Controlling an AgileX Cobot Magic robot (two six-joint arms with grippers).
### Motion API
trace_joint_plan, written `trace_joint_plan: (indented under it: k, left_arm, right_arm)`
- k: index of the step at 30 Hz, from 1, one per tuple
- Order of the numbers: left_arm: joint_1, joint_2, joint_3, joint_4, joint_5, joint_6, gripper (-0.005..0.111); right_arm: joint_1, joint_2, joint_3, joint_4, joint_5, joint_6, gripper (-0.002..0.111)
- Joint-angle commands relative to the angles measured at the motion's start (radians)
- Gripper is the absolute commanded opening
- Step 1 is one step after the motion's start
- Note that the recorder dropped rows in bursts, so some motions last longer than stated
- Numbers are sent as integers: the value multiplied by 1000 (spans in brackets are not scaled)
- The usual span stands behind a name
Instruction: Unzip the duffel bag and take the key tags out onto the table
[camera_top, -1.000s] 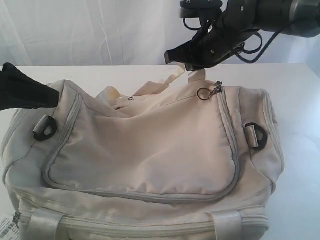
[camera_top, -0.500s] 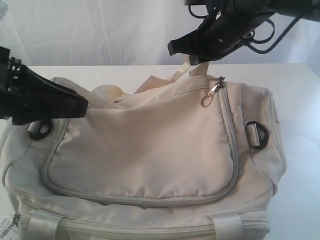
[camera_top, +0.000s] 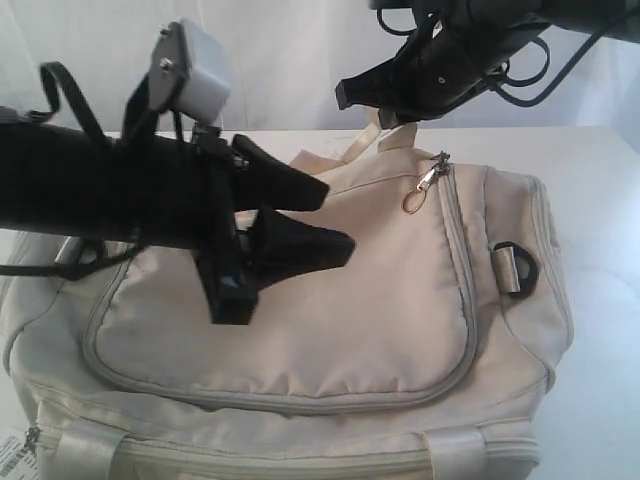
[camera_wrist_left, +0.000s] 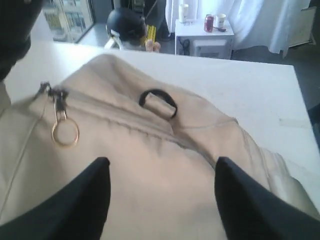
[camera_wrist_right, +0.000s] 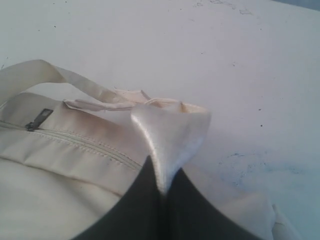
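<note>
A large cream duffel bag (camera_top: 300, 330) lies on its side on a white table (camera_top: 600, 200), filling most of the exterior view. Grey zipper trim (camera_top: 462, 290) outlines its upper panel, and a metal zipper pull (camera_top: 424, 186) with a small ring hangs at the far right corner of that trim. A black D-ring (camera_top: 516, 268) sits on the bag's right end.

The left gripper (camera_top: 337, 218) reaches in from the left on a black arm, above the middle of the bag. Its 2 black fingers (camera_wrist_left: 95, 200) are spread wide apart and hold nothing. In the left wrist view they frame bare beige fabric, with the zipper pull and the D-ring ahead of them. Whether the tips touch the fabric cannot be told.

The right gripper (camera_wrist_right: 162, 186) hangs over the bag's far edge, at the top of the exterior view. Its jaws are pinched tight on a pale webbing handle (camera_wrist_right: 172, 127), the strap pulled up into a peak between them. The rest of the handle trails off along the bag's edge, beside a small dark zipper end (camera_wrist_right: 39, 119).
</note>
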Motion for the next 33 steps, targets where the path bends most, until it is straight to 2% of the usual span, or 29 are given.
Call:
trace_joint_plan:
  k: [1,7,11,13,15,29,31,33]
  left_arm:
    - [-89,89,-17,-267,-91,365,64]
    - [-151,270,-180,-267,-248,365,64]
    - [-160,374,-282,-267,-282,365,64]
    - [-160,411,-320,-267,-339,361,60]
    - [-160,436,-335,-267,-359,350,56]
    - [-160,499,-381,-267,-356,353,55]
    - [-160,499,-381,-267,-359,349,50]
    - [-160,499,-381,-267,-359,342,39]
  right_arm:
    - [-1,-21,-10,-8,6,-2,0]
    - [-1,-23,-10,-8,24,-2,0]
    - [-1,-32,-10,-8,38,26,0]
    - [-1,-40,-10,-8,45,26,0]
    - [-1,-47,-10,-8,50,26,0]
    - [-1,-57,-10,7,56,26,0]
    - [-1,-57,-10,7,56,26,0]
    - [-1,-57,-10,7,56,26,0]
